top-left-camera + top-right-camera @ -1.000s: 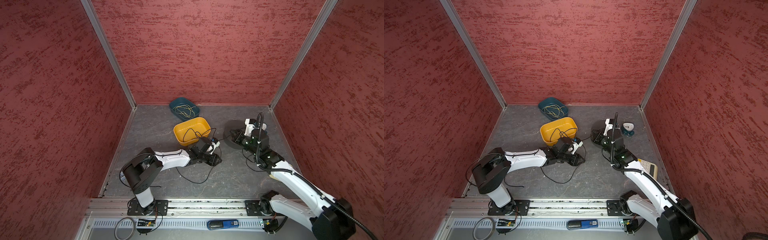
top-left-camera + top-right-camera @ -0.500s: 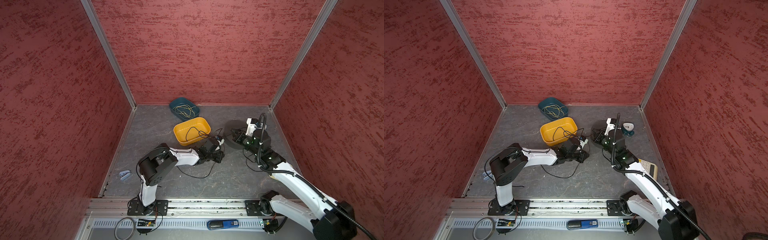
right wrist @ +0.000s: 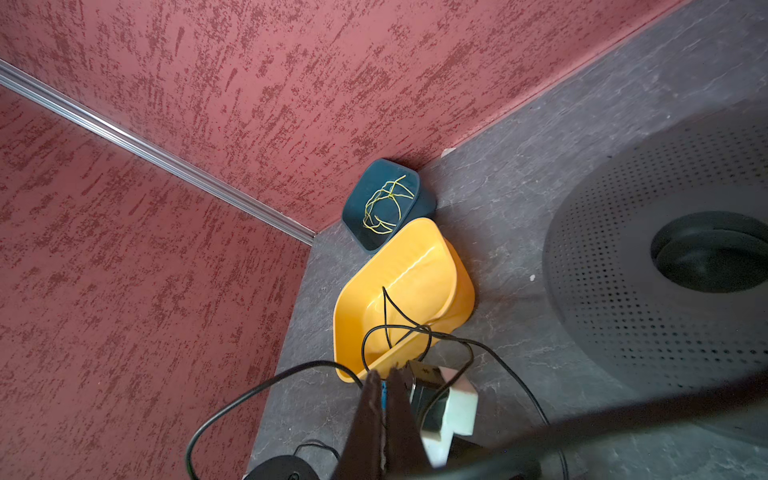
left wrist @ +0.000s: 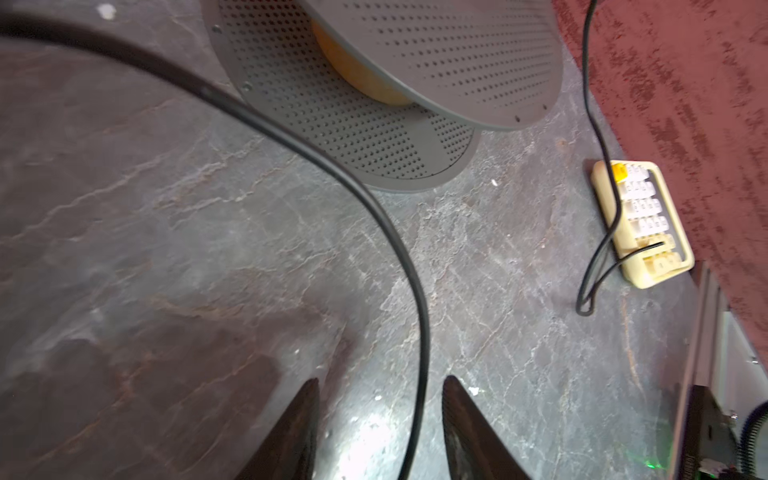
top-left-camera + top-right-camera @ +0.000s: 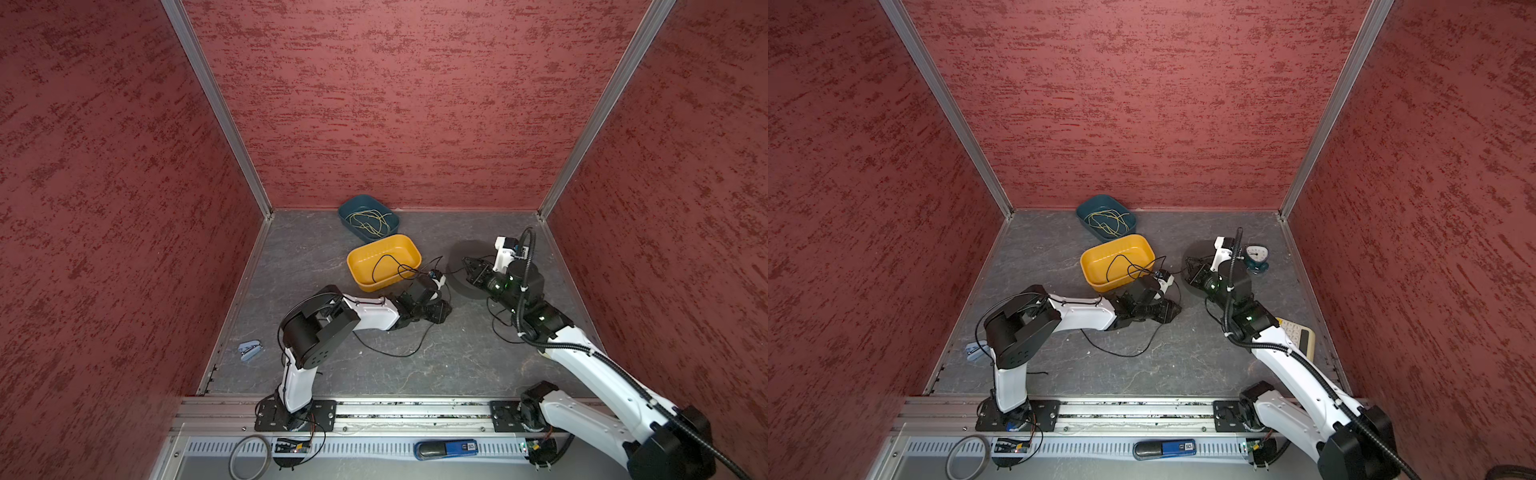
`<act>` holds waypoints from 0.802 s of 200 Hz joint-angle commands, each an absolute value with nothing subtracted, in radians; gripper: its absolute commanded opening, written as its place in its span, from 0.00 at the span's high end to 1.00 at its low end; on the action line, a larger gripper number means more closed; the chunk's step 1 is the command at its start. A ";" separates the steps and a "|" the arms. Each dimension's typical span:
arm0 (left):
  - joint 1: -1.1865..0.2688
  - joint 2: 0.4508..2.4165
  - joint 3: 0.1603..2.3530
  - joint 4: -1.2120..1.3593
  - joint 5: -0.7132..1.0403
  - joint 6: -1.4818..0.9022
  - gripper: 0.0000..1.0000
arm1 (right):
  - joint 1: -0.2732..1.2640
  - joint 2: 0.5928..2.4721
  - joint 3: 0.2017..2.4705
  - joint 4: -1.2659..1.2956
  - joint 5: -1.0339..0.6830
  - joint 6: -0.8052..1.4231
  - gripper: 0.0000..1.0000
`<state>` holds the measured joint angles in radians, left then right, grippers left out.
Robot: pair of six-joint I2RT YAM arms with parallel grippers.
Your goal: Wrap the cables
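**Left gripper** [image 4: 380, 380]: It is held low over the grey floor [image 5: 316, 257], just to the near right of the yellow tray [image 5: 386, 285] and to the left of the perforated grey reel [image 5: 457, 286]. In the left wrist view its jaws are seen parted by a moderate gap. The cable [image 4: 417, 270] runs through that gap, closer to one finger. No clamping on it is seen.

**Right gripper** [image 3: 384, 374]: It is placed over the left edge of the reel and pointed left towards the left arm's wrist. Its jaws are seen pressed together, with only a slit between the fingers [image 3: 365, 409]. Whether the cable is pinched there cannot be told, although loops of it pass right by the tips.

**Cable**: In both top views a loop [image 5: 380, 261] is seen lying inside the yellow tray. From there the cord leaves over the tray's near right rim and is carried past the left arm's wrist. A slack curve [image 5: 1126, 355] is laid on the floor, near of the left forearm. A further stretch is seen hanging down to the floor beside the cream calculator [image 4: 642, 226], at the right wall.

**Other items**: A teal tray [image 5: 345, 211] is set just beyond the yellow one, at the far wall, and a tangle of yellow-green wire [image 5: 370, 220] is held in it. A small teal dial scale [image 5: 1256, 258] stands to the far right of the reel.
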<state>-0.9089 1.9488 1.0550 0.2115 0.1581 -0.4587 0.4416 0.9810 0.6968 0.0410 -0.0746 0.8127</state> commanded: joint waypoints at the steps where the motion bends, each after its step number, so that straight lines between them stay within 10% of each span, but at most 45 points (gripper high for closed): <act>1: -0.910 1.986 1.068 0.276 0.199 -0.484 0.59 | 0.446 0.963 0.690 0.071 -0.064 0.822 1.00; 58: -0.896 1.877 1.003 0.188 0.163 -0.429 1.00 | 0.422 0.906 0.710 -0.062 0.036 0.750 1.00; 160: -0.673 1.120 0.984 -0.686 0.111 -0.227 1.00 | 0.171 0.744 0.844 -0.526 0.070 0.581 1.00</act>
<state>-0.7361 1.2381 0.9649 -0.3862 0.1513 -0.2916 0.2199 0.7696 0.7765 -0.3798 0.0498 0.6418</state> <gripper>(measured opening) 0.064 0.056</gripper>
